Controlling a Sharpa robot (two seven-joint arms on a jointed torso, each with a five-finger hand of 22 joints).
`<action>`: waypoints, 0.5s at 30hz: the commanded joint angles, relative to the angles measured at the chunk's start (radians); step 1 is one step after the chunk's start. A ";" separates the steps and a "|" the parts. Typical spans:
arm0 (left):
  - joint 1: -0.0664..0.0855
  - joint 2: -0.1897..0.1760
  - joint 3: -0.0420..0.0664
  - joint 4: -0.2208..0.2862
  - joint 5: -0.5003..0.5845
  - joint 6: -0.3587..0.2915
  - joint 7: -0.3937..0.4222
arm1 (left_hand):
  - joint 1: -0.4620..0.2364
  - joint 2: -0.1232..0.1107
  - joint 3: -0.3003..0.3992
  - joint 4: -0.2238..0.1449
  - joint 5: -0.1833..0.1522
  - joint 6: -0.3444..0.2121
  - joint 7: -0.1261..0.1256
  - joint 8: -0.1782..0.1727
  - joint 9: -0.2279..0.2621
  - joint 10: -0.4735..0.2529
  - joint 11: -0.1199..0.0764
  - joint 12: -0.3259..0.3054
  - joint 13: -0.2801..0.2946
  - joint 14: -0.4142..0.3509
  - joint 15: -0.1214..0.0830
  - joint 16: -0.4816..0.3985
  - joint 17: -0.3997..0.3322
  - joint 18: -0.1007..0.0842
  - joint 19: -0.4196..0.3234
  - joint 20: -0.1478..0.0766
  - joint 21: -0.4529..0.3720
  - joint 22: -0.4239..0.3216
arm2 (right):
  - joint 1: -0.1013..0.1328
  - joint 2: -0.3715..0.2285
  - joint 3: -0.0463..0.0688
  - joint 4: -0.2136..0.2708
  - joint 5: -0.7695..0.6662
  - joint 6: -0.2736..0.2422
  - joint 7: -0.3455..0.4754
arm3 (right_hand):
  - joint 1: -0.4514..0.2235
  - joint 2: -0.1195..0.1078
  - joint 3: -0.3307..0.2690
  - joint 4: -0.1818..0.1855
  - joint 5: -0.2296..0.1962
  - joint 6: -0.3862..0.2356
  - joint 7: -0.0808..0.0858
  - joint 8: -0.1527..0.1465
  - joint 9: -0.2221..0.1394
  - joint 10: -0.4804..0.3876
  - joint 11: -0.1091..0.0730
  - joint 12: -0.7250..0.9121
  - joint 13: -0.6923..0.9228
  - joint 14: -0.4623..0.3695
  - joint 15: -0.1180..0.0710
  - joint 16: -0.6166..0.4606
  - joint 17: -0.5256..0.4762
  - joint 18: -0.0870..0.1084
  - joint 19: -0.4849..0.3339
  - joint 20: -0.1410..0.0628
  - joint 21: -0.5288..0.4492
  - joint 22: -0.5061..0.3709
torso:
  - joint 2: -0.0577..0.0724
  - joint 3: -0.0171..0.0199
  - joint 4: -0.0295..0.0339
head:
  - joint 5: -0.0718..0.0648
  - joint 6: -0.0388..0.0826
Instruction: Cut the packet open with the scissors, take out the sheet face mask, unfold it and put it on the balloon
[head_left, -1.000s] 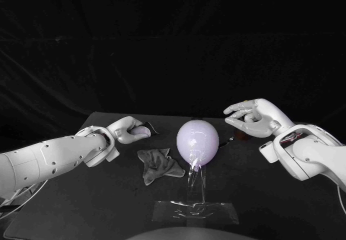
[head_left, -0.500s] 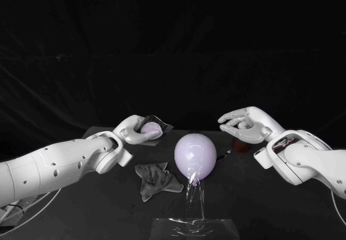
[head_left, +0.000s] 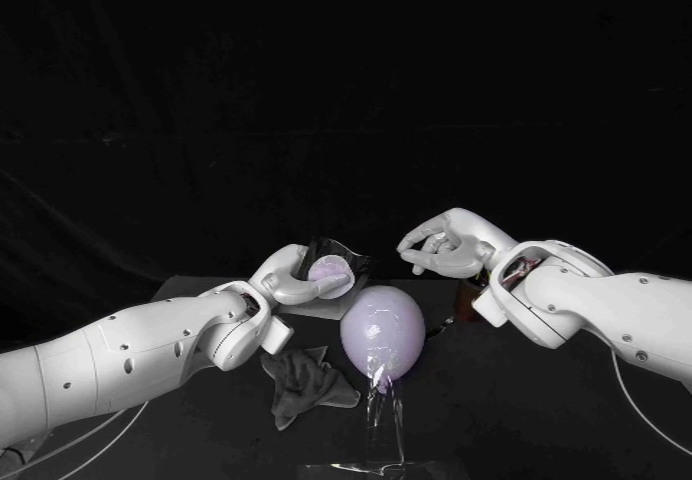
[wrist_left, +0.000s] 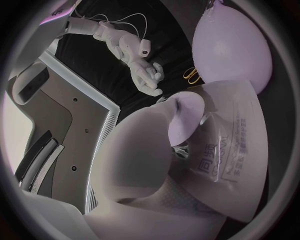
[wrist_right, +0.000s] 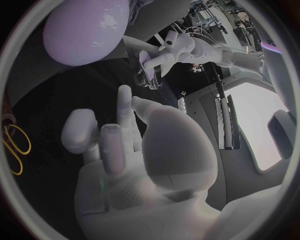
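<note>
Both hands have closed in on the balloon (head_left: 382, 325) since a second ago; head camera has also tilted, so the whole picture sits lower. Left hand (head_left: 299, 280) has come up off the tabletop (head_left: 577, 400) and moved right. It now sits just left of the balloon's top, slightly far of it. Right hand (head_left: 447, 248) has shifted left and now hovers above and right of the balloon's top.

Left hand fingers grip the packet (wrist_left: 231, 145): thumb across its printed face, the rest wrapped behind. Packet is held in the air, near the balloon's upper left side; contact with the balloon cannot be told.

Right hand fingers are curled in, thumb against a fingertip, holding nothing.

Balloon stands upright on a clear stand (head_left: 387, 415) mid-tabletop. Scissors (wrist_right: 12, 145), yellow handles, stand in a brown cup right of the balloon, partly hidden by the right arm in the head view. Crumpled grey cloth (head_left: 306, 380) lies on the tabletop, left and near of the balloon, beside the stand and apart from both hands.
</note>
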 joint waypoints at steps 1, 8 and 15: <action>0.005 0.012 0.002 -0.003 0.017 0.011 0.027 | -0.007 0.006 0.001 -0.008 0.003 0.003 -0.007 -0.001 0.049 0.015 -0.006 0.007 -0.001 0.006 -0.005 0.006 0.003 -0.001 -0.003 -0.008 0.007 0.004 | 0.005 0.022 0.000 -0.005 -0.038 0.070 -0.079 | -0.021 0.010 -0.010 0.013 0.002 0.012 0.000 0.000 -0.002 -0.013 0.007 0.174 0.178 0.056 -0.002 0.013 0.026 -0.013 0.014 -0.007 0.018 0.023 | 0.000 -0.0005 0.0013 | -0.010 0.004; 0.011 0.031 0.002 -0.017 -0.047 0.006 0.022 | -0.009 0.006 0.001 -0.013 0.003 0.004 -0.007 -0.002 0.049 0.015 -0.006 0.007 -0.002 0.005 -0.005 0.008 0.005 -0.002 -0.006 -0.010 0.014 0.008 | 0.012 0.061 0.002 -0.011 -0.058 0.059 -0.091 | -0.054 0.025 -0.018 0.040 0.009 0.013 -0.002 0.010 0.007 0.018 0.010 0.688 0.746 0.075 0.004 0.052 0.135 -0.023 0.041 0.001 0.061 0.081 | -0.001 -0.0011 0.0032 | -0.024 0.000; 0.014 0.041 0.002 -0.030 -0.112 -0.008 0.023 | -0.011 0.007 0.000 -0.016 0.003 0.005 -0.007 -0.004 0.049 0.015 -0.006 0.007 -0.003 0.004 -0.005 0.009 0.007 -0.003 -0.010 -0.012 0.020 0.013 | 0.020 0.085 0.004 -0.027 -0.072 0.055 -0.095 | -0.062 0.027 -0.021 0.045 -0.003 0.014 -0.002 0.016 0.012 0.041 0.013 0.755 0.826 0.080 0.004 0.061 0.165 -0.027 0.051 0.001 0.076 0.100 | -0.002 -0.0012 0.0004 | -0.033 -0.002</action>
